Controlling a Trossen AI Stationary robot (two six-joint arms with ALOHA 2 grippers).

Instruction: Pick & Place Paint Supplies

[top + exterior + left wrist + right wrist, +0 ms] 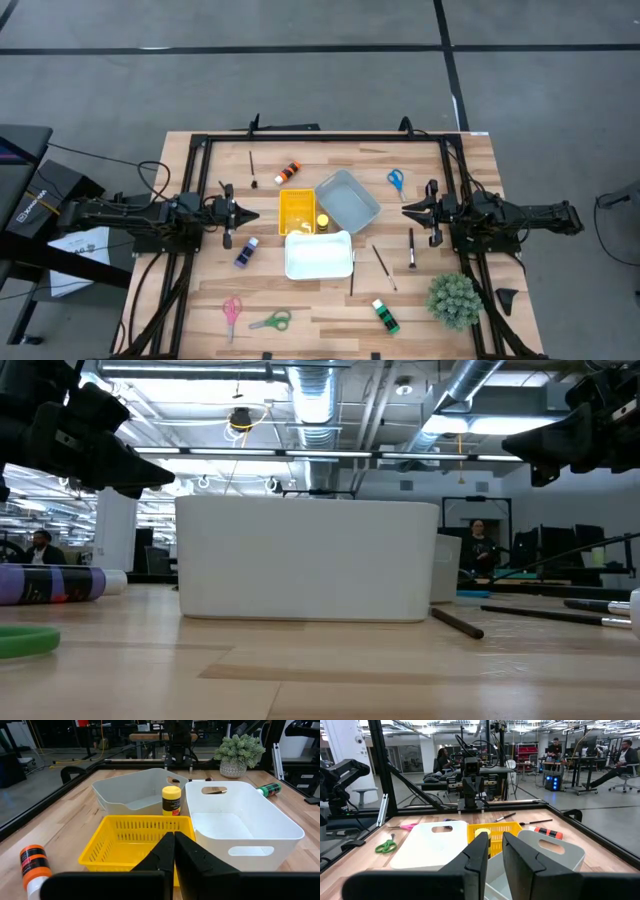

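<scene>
Paint bottles are spread over the wooden table: orange [289, 172], purple [246, 252] and green [385, 315] lie on their sides, while a yellow one [171, 801] stands upright beside the yellow basket [297, 210]. Blue scissors [396, 180], pink scissors [232, 312] and green scissors [270, 321] lie flat, as do thin brushes [411, 248] [252, 165]. My left gripper [252, 214] hovers shut at the left, pointing level toward the basket. At the right my right gripper [408, 209] hovers facing it, its fingers a narrow gap apart [495, 840] and holding nothing.
A grey bin [348, 200] and a white bin [318, 255] stand beside the yellow basket at the table's middle. A fuzzy green plant [454, 298] sits at the near right. A black frame [320, 137] runs along the table's far and side edges. People sit in the room beyond.
</scene>
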